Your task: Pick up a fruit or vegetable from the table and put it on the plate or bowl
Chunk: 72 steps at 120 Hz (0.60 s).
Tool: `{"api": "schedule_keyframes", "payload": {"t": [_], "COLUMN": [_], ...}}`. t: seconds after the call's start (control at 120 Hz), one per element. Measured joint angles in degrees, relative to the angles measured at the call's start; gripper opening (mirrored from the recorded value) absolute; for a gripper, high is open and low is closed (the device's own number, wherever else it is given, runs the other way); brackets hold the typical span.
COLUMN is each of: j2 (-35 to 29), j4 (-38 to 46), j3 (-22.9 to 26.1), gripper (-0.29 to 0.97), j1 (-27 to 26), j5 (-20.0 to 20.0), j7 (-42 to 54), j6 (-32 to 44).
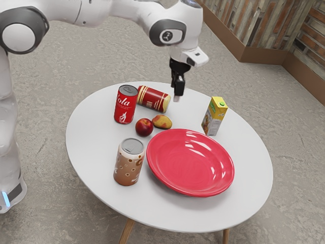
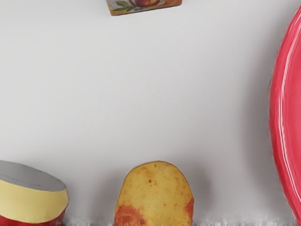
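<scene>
Tool (image 1: 177, 96) hovers over bare table (image 1: 91, 134) beside potato (image 1: 162, 121), near plate (image 1: 190, 161).

The white Franka arm (image 1: 127, 12) sweeps in from the exterior view's upper left, its base column (image 1: 7, 152) standing at that view's left edge. The grey-jointed wrist (image 1: 170, 33) bends sharply downward. The black gripper (image 1: 177, 94) hangs vertically beneath it, poised in the air.
</scene>
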State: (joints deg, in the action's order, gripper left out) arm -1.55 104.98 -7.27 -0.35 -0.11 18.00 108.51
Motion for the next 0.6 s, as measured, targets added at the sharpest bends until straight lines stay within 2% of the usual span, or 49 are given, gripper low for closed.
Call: {"api": "schedule_keyframes", "payload": {"t": [0.35, 0.6], "j2": [0.43, 0.44], "j4": [1.82, 1.76], "j3": [0.35, 0.5], "gripper": [0.68, 0.68], "j1": [4.57, 5.11], "j5": [-0.13, -0.15], "j7": [1.55, 2.12], "j6": [2.17, 2.58]}}
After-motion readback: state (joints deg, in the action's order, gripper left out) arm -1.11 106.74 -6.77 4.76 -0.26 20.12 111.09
